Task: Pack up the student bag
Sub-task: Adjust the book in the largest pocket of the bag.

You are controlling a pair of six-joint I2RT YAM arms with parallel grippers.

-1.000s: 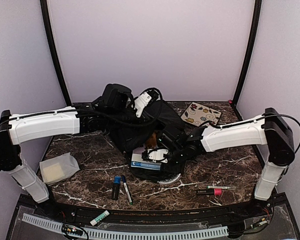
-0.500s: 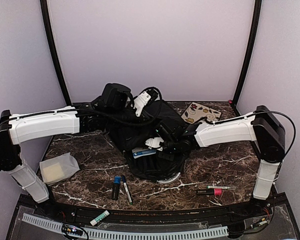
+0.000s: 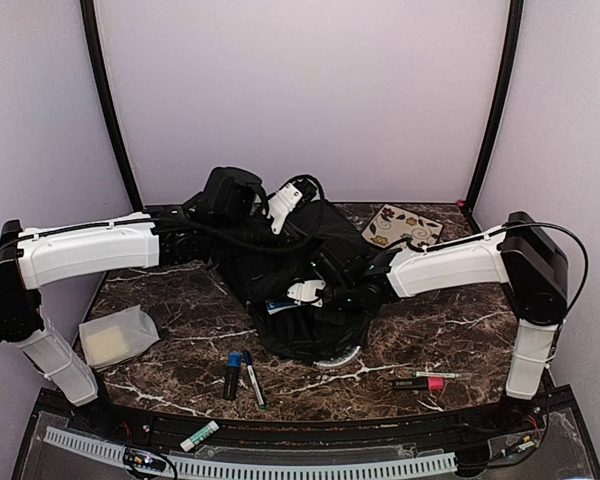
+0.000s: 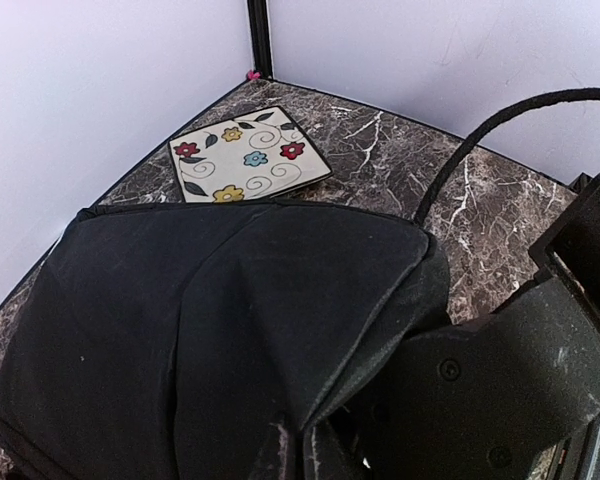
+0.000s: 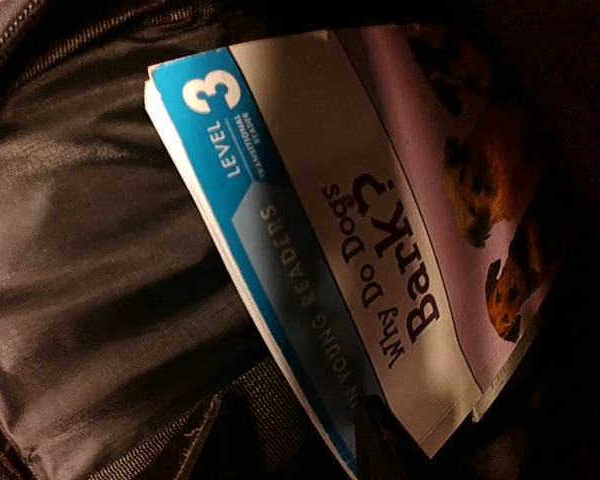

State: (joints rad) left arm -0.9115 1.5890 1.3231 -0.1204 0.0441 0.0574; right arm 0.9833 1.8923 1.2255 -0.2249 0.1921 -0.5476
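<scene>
On the ledge at the near edge lies a green-capped white marker (image 3: 199,436). On the marble table (image 3: 460,320), a blue-capped marker (image 3: 232,374) and a dark pen (image 3: 253,380) lie left of centre. A pink highlighter (image 3: 421,383) and a thin green pen (image 3: 442,375) lie toward the near right corner. A translucent box (image 3: 118,337) sits by the left edge.

The student bag (image 3: 300,262) lies mid-table, toward the far edge. The book "Why Do Dogs Bark?" (image 5: 380,250) lies inside its opening. The right gripper (image 3: 310,295) is at the book, one fingertip over its lower edge; whether it clamps cannot be told. The left gripper (image 4: 298,452) pinches a raised fold of the bag. A floral tile (image 4: 245,155) lies in the far right corner, just beside the bag.
</scene>
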